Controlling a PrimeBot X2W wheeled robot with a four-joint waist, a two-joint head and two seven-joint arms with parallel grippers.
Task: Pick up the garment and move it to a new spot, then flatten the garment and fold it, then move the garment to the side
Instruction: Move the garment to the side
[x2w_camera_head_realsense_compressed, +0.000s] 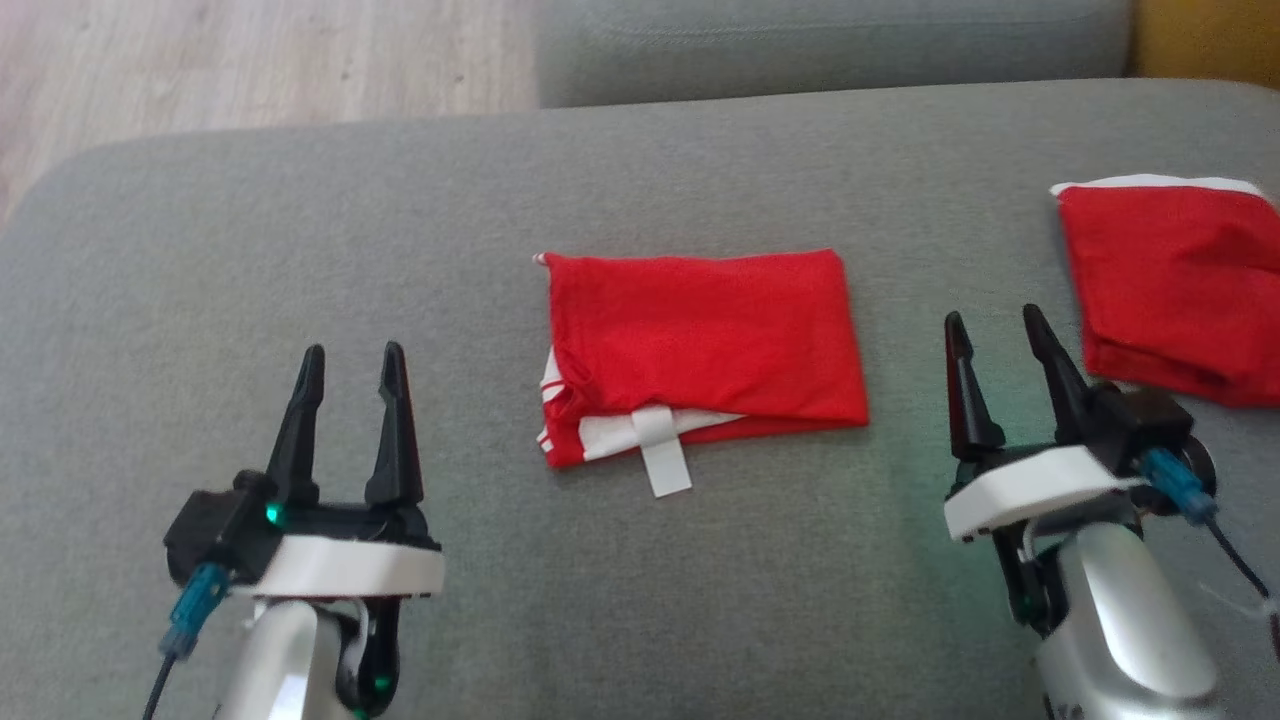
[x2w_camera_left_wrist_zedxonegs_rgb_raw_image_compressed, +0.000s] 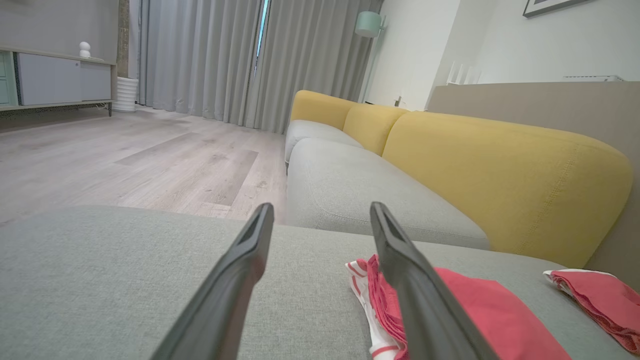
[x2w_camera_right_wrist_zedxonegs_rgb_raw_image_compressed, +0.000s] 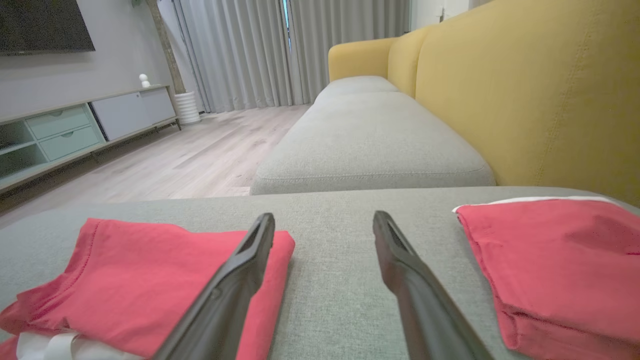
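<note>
A red garment with white trim lies folded into a rectangle in the middle of the grey sofa seat; a white strap sticks out of its near edge. The same garment lies flat in both wrist views. My left gripper hovers open to the garment's left, well apart from it, with nothing between its fingers. My right gripper stands open just right of the garment, also holding nothing.
A second folded red garment lies at the seat's right edge, close to my right gripper. Another grey cushion adjoins at the back, with a yellow backrest on the right and wooden floor at the far left.
</note>
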